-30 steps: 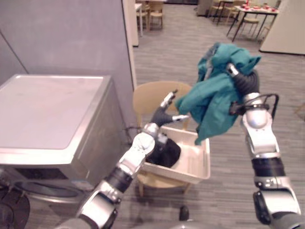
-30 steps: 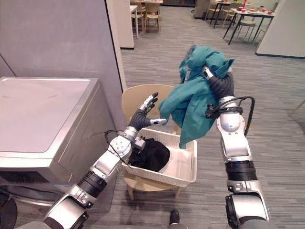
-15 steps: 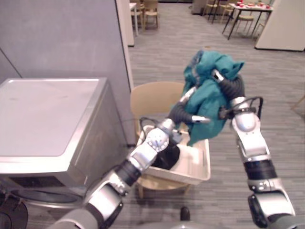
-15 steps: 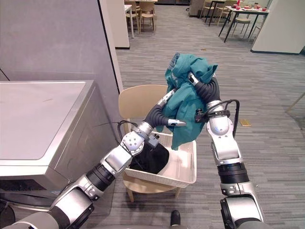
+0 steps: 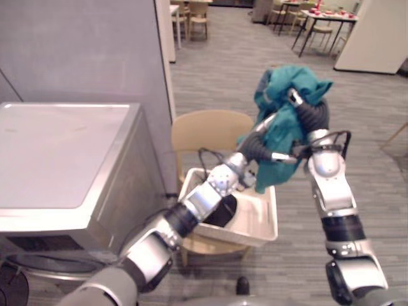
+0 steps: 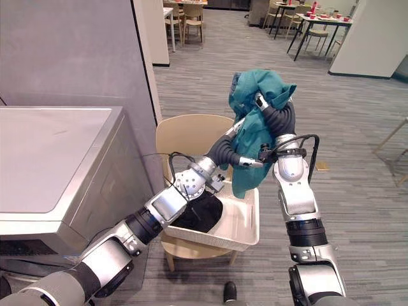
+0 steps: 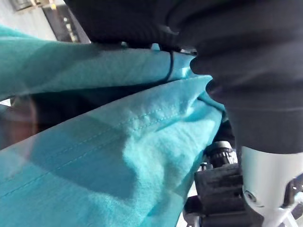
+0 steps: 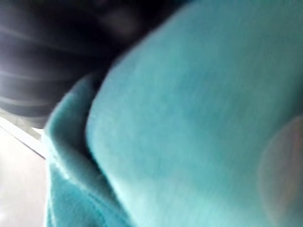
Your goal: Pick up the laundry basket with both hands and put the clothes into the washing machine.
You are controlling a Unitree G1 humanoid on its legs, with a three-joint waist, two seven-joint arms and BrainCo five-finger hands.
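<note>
Since a second ago the left hand [image 6: 228,148] has risen from above the laundry basket [image 6: 245,239] to the teal garment [image 6: 255,127]. Half a second ago it was already at the cloth. Now its fingers [image 6: 238,125] point up toward 1 o'clock against the left side of the cloth, and the thumb juts out apart toward 3 o'clock. The left wrist view has teal folds right in front of the camera. The garment has also drawn in from a wide spread to a narrower bunch.

The right hand [image 6: 261,101] is raised at 12 o'clock above the basket with the garment draped over it. Its fingers are buried in the cloth, so I cannot tell how they are set.

The garment's long axis runs 12 to 6 o'clock, with the bunched top over the right hand. Its loose lower end points down at the basket's far rim.

The white basket sits on a wooden chair [image 6: 185,134] with a black garment [image 6: 201,213] inside at its 9 o'clock end. The washing machine [image 6: 51,159] stands at 9 o'clock of the chair.
</note>
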